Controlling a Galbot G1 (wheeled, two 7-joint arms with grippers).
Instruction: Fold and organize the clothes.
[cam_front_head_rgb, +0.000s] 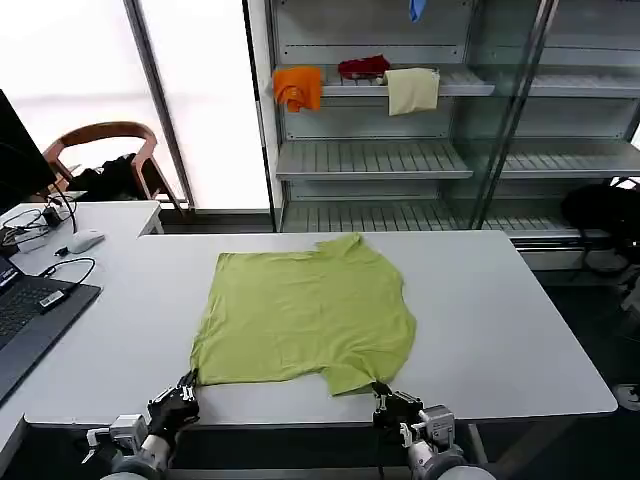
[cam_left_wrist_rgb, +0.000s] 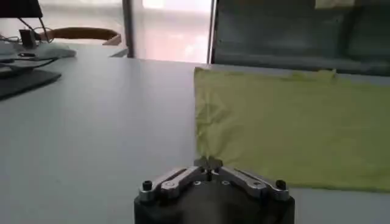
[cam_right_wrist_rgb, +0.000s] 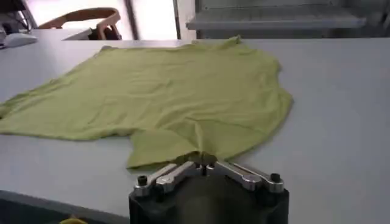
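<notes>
White tabletop (cam_front_head_rgb: 500, 300): T-shirt (cam_front_head_rgb: 305, 315) lies flat, unfolded; left claw (cam_front_head_rgb: 185, 388) and right claw (cam_front_head_rgb: 385, 398) pinch its near corners.

Head overhead; 2 low wrist views; shared T-shirt (cam_front_head_rgb: 300, 320).

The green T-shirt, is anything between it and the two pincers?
Nothing visible. The left pincer is shut on the T-shirt at its near left corner, the right pincer on its near right sleeve.
</notes>
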